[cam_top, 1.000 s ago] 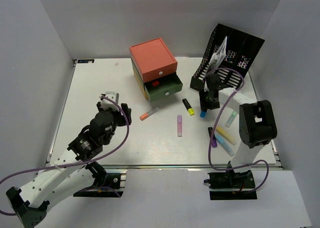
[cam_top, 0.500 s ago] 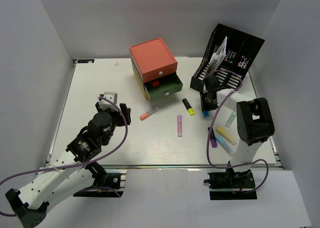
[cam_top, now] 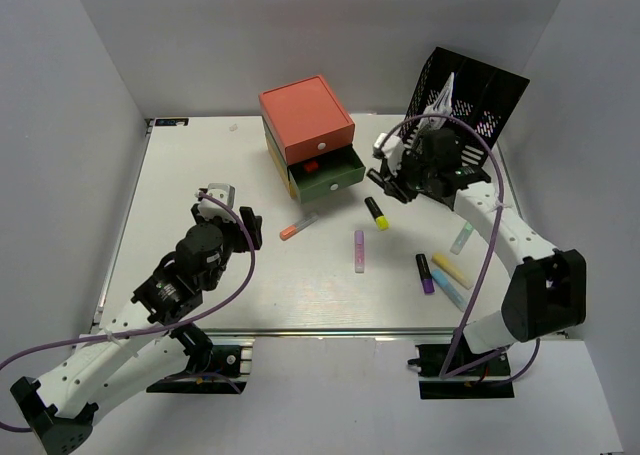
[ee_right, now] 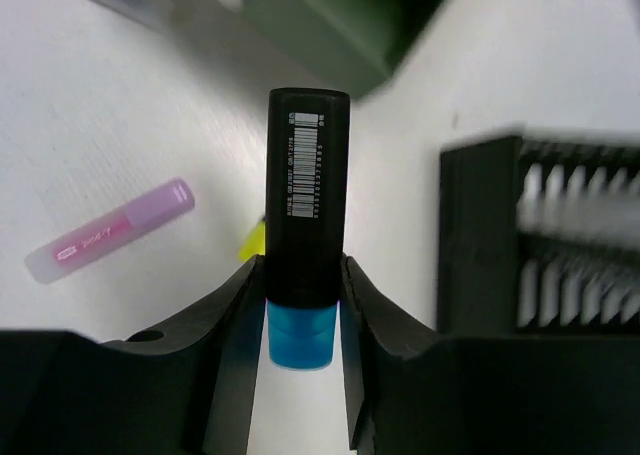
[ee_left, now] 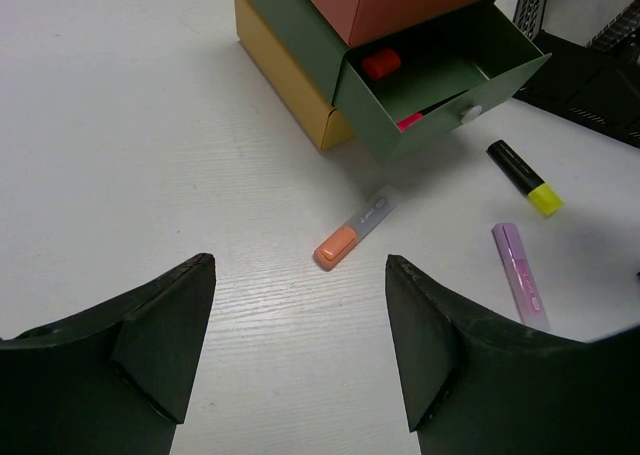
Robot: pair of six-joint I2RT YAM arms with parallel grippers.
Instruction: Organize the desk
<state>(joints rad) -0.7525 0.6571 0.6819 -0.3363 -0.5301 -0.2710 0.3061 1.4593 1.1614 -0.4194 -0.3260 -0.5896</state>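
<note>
On the white desk point(cam_top: 200, 175) stands a drawer unit point(cam_top: 305, 120) with a red top and its green drawer point(cam_top: 325, 175) pulled open. My right gripper point(cam_top: 383, 178) hangs above the desk just right of that drawer. It is shut on a black highlighter with a blue cap point(ee_right: 307, 225), the cap end between the fingers point(ee_right: 232, 325). My left gripper point(ee_left: 300, 350) is open and holds nothing. It hovers over bare desk short of an orange highlighter point(ee_left: 352, 235). A yellow-capped highlighter point(cam_top: 376, 213) and a purple one point(cam_top: 359, 250) lie between the two arms.
A black mesh file rack point(cam_top: 470, 95) with papers stands at the back right. Several more highlighters point(cam_top: 445, 273) lie near the right arm's base. A small red item point(ee_left: 381, 63) sits in the green drawer. Grey walls enclose the desk.
My right gripper has shut on the blue-capped highlighter, lifted it off the desk and carried it up and left toward the open drawer. The left arm has hardly moved.
</note>
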